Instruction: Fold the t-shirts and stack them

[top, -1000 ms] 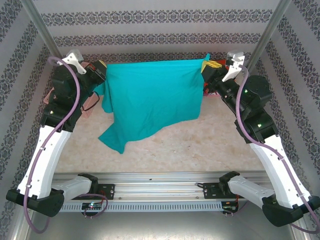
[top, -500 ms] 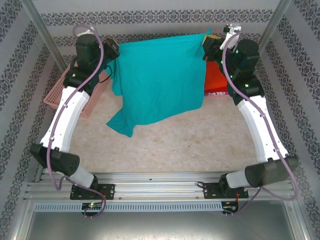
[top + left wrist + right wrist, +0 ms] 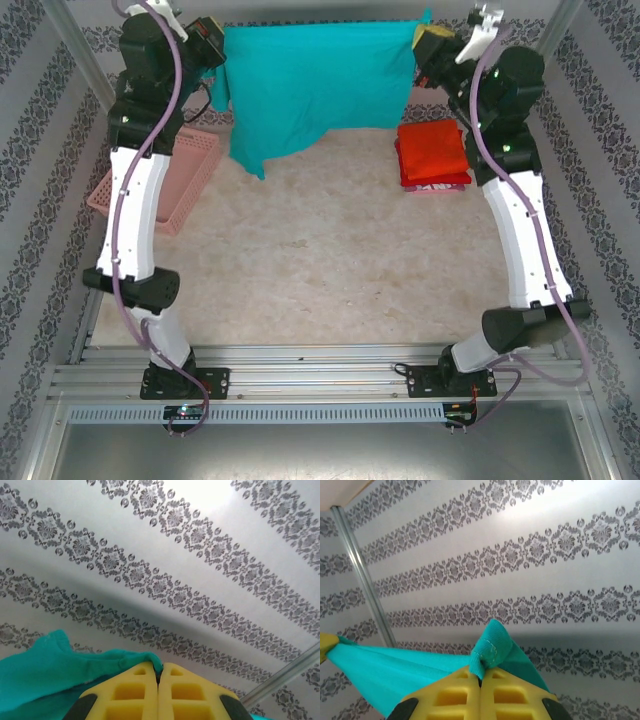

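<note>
Both arms had lifted the teal t-shirt [image 3: 310, 90] higher and farther, uncovering the folded red stack [image 3: 432, 155] at right. The left gripper [image 3: 213, 48] and right gripper [image 3: 428, 42] stayed clamped on its top corners, ready for spreading.

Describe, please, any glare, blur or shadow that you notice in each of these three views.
Top external: evenly lit and sharp, the teal t-shirt crisp. Left wrist: glare bleaches the wallpaper near the top edge; the left claw, close to the lens, looks slightly soft. Right wrist: glare washes out the upper right, and a grey shadow band lies lower right.
</note>
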{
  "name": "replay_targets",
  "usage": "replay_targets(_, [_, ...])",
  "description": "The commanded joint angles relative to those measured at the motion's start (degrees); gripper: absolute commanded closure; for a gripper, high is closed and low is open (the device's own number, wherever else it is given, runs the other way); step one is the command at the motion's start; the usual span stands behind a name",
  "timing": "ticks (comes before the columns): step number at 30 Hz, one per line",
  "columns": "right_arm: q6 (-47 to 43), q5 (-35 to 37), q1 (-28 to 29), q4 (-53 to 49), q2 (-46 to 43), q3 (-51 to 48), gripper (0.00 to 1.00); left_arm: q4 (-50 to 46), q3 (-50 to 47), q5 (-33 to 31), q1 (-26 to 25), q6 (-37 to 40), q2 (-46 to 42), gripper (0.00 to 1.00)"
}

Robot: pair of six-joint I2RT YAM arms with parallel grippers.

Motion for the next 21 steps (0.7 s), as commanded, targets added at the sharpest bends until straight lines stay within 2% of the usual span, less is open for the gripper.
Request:
replay_targets(1, [0.76, 0.86, -0.76, 2.79, -8.33, -17.26, 1.00, 2.62, -25.76, 0.94, 0.86, -1.62, -12.25, 1.00])
replay_targets(3, [2.11, 1.23, -0.22, 3.50, -14.18, -30.23, 1.00, 12.42, -47.28, 0.56, -0.22, -6.17, -22.53, 0.93])
replay_targets(5, [3.71, 1.13, 0.98, 3.94, -19.21, -42.12, 1.00, 18.72, -65.92, -1.06, -2.24, -11.64, -31.93, 0.57])
replay_targets(6, [4.37, 0.77, 1.82, 3.85, -21.00, -46.52, 0.94, 19.43, -71.95, -1.65, -3.37, -12.61, -35.20, 0.45])
replay_targets(7, [4.51, -0.19, 2.62, 3.77, -22.31, -50.47, 0.73, 18.51, -77.52, -2.58, -5.18, -13.08, -38.21, 0.28])
replay_targets(8, [4.55, -0.98, 3.41, 3.24, -23.49, -54.47, 0.45, 16.27, -81.97, -3.26, -6.34, -13.98, -40.44, 0.12])
replay_targets(9, [4.70, -0.74, 3.91, 2.61, -24.30, -58.09, 0.25, 14.41, -85.03, -3.67, -6.79, -14.73, -41.96, 0.01])
replay_targets(10, [4.83, -0.22, 4.20, 2.19, -24.90, -60.76, 0.16, 12.49, -88.33, -4.31, -7.06, -15.90, -43.55, 0.00])
replay_targets(12, [6.29, 2.30, 4.18, 1.16, -25.91, -65.11, 0.11, 10.40, -93.11, -5.91, -7.08, -17.36, -46.16, 0.00])
replay_targets(17, [7.82, 7.85, 5.60, 1.38, -24.19, -67.65, 0.10, 8.89, -95.74, -12.40, -7.16, -17.03, -45.82, 0.00])
replay_targets(21, [6.18, 11.65, 8.51, 0.66, -18.69, -64.91, 0.11, 10.64, -90.89, -12.21, -7.14, -14.37, -35.97, 0.02])
